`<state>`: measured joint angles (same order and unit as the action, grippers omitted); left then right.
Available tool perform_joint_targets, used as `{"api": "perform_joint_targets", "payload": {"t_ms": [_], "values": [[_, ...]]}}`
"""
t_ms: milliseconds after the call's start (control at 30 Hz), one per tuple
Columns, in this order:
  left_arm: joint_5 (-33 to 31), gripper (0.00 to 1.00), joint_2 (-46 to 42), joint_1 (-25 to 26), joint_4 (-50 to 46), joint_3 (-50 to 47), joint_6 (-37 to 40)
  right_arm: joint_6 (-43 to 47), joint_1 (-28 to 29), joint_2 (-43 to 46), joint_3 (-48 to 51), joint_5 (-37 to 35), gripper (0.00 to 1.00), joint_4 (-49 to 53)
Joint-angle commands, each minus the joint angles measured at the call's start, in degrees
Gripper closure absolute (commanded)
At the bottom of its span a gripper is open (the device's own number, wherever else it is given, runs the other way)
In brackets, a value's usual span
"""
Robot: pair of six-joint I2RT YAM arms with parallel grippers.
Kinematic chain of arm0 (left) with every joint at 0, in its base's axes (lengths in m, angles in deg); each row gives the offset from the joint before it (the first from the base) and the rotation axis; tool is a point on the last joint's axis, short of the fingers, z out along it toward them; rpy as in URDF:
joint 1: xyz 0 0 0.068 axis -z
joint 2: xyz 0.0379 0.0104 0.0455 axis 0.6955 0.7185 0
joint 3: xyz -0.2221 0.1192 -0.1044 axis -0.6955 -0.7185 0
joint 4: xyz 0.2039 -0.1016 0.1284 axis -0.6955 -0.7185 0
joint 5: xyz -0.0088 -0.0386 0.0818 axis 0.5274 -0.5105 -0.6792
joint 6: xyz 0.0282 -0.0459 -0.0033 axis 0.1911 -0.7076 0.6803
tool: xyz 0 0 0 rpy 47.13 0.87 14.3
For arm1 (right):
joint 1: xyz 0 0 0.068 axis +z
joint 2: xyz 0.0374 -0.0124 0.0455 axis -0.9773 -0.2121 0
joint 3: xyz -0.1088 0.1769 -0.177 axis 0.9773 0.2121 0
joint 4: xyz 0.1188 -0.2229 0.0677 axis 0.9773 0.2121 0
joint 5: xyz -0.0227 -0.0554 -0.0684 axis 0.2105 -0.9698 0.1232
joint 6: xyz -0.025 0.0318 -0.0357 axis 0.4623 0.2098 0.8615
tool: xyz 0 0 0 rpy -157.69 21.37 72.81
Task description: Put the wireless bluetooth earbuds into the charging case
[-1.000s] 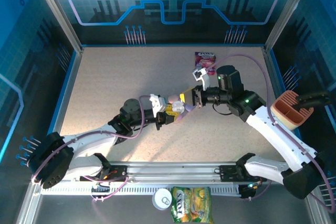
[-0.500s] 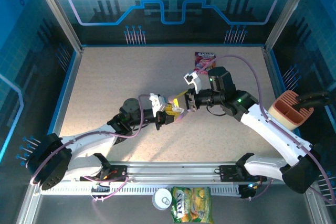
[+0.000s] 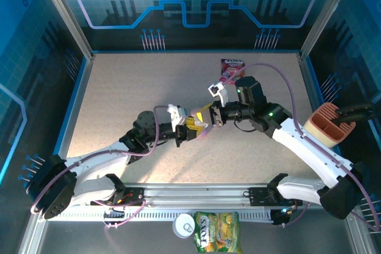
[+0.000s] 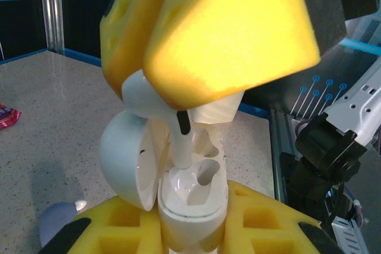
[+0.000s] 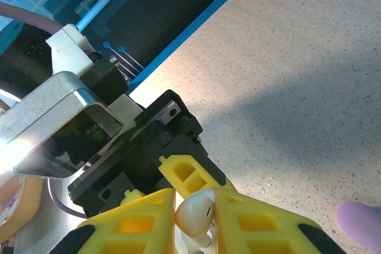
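Note:
In the left wrist view a white charging case (image 4: 191, 203) stands upright with its lid (image 4: 126, 159) swung open to the left. My left gripper (image 4: 190, 233) is shut on the case's lower body. From above, my right gripper's yellow fingers (image 4: 229, 34) pinch a white earbud, one of the wireless bluetooth earbuds (image 4: 180, 144), stem down, with the tip at the mouth of a slot in the case. In the right wrist view my right gripper (image 5: 195, 221) is shut on the earbud's glossy head (image 5: 191, 211). From the top, both grippers, left (image 3: 190, 129) and right (image 3: 209, 117), meet at mid-table.
A rounded purple object (image 5: 362, 224) lies on the table just beside the grippers. A pink packet (image 3: 232, 68) lies at the back right. An orange holder (image 3: 330, 124) stands against the right wall. A snack bag (image 3: 217, 232) and a can (image 3: 184, 225) sit in front of the rail.
My right gripper has moved left with the earbud until it meets the left gripper and the case. The left arm has shifted only slightly.

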<state>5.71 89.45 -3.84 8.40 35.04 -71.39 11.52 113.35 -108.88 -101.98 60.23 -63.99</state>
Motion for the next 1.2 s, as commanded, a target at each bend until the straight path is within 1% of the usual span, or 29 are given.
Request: {"api": "perform_joint_targets", "payload": {"t_ms": [0, 800, 967, 1067, 1167], "values": [[-0.98, 0.85, -1.29, -0.43, 0.57, 2.1, -2.17, 0.85, 0.18, -0.18, 0.96, 0.98, 0.79, -0.72], [-2.26, 0.85, -1.48, -0.84, 0.32, 2.53, -3.59, 1.91, -0.56, 2.18, 2.47, 1.9, 0.79, 0.13], [-1.53, 0.85, -1.37, -0.92, 0.25, 2.83, -3.81, 2.28, -0.54, 2.16, 2.65, 1.06, 0.79, 0.26], [0.37, 0.85, -0.94, -0.88, -0.85, 3.23, -3.17, 1.53, -0.54, 2.4, 2.56, -1.24, 0.79, -0.39], [0.55, 0.85, -0.63, -0.91, -0.88, 3.24, -3.74, 1.65, -0.53, 2.36, 1.64, -0.94, 0.79, -0.77]]}}
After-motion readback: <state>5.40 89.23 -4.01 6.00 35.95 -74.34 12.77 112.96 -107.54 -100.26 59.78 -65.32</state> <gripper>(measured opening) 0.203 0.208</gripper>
